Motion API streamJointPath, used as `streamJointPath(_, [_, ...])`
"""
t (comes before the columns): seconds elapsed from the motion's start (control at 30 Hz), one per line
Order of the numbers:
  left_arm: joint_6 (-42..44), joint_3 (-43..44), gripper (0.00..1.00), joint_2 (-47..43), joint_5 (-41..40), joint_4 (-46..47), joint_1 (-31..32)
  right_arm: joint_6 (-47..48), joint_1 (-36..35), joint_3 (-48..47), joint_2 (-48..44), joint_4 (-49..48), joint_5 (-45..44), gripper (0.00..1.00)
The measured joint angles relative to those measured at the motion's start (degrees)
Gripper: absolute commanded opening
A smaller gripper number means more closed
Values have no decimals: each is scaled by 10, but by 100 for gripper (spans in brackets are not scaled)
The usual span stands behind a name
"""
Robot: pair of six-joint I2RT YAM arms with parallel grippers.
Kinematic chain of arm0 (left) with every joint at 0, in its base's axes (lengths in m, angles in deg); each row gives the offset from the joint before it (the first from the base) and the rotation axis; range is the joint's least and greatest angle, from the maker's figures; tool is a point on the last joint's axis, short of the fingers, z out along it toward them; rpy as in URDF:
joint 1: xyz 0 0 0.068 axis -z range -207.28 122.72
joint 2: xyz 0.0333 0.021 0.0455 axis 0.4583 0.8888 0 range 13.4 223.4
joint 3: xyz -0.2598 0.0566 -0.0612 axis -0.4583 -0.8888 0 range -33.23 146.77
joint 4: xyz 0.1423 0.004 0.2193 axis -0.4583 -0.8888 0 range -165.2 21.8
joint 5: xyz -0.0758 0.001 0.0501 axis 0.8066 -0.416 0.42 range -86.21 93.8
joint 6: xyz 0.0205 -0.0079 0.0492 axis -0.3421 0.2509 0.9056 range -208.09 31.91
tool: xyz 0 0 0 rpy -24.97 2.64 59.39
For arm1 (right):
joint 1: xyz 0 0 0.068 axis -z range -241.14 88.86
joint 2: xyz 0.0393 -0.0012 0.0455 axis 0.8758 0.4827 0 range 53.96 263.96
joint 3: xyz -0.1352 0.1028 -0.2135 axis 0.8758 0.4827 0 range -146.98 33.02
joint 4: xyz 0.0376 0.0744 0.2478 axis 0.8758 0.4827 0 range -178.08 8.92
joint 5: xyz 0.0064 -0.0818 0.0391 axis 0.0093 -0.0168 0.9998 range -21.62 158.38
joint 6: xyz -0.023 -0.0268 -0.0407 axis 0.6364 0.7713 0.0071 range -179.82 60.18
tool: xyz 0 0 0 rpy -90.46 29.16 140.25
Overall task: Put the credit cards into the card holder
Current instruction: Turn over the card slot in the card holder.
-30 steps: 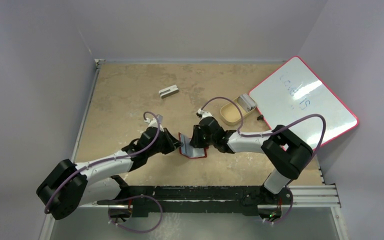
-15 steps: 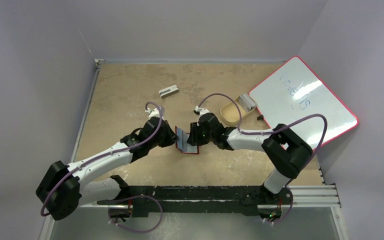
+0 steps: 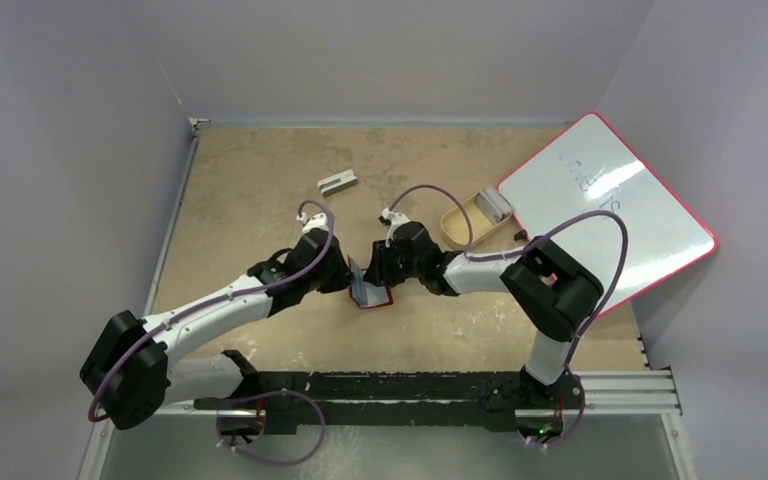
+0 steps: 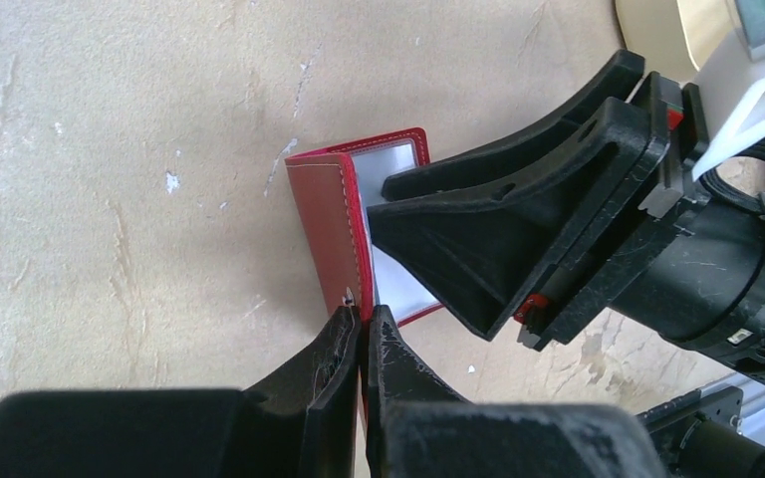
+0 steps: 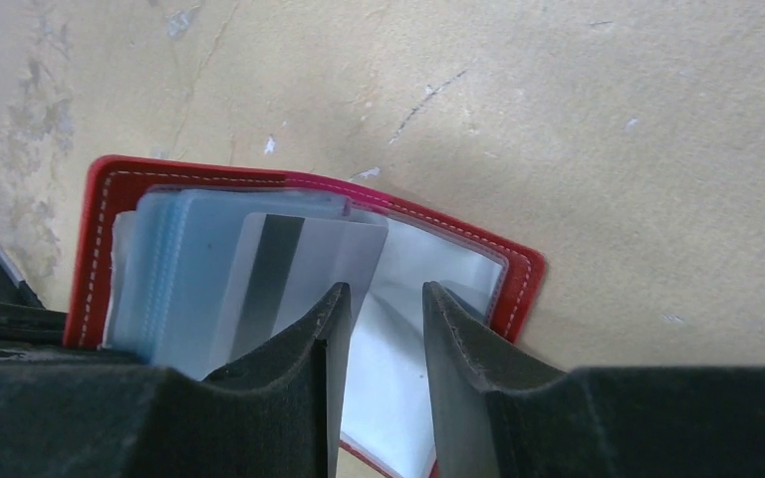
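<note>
The card holder point(image 3: 370, 295) sits open near the middle of the table point(image 3: 250, 180), between the 2 arms. The left hand point(image 4: 362, 324) is pinched tight on the edge of its red cover. The right hand point(image 5: 383, 304) hovers over the clear pockets point(image 5: 438, 269), fingers slightly parted (nothing between them), just beside 1 striped grey card point(image 5: 304, 249) lying inside the holder.

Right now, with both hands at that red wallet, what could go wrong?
The left hand pinches only one edge of the card holder; if that slips, the holder may flop shut. The striped card looks only partly tucked among the clear sleeves, and the right hand, open over it, might push it crooked or crumple a sleeve.
</note>
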Motion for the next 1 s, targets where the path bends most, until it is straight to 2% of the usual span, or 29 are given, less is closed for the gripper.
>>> streamJointPath(0.27, [-6,-5,0,21,21,35,0,-19,5,10,9,-37,21,34])
streamJointPath(0.5, [-6,-5,0,41,24,49,0,-27,17,47,-38,-2,-6,32])
streamJointPath(1.0, [-11,-5,0,75,41,92,3,-28,18,51,-36,-12,-20,31])
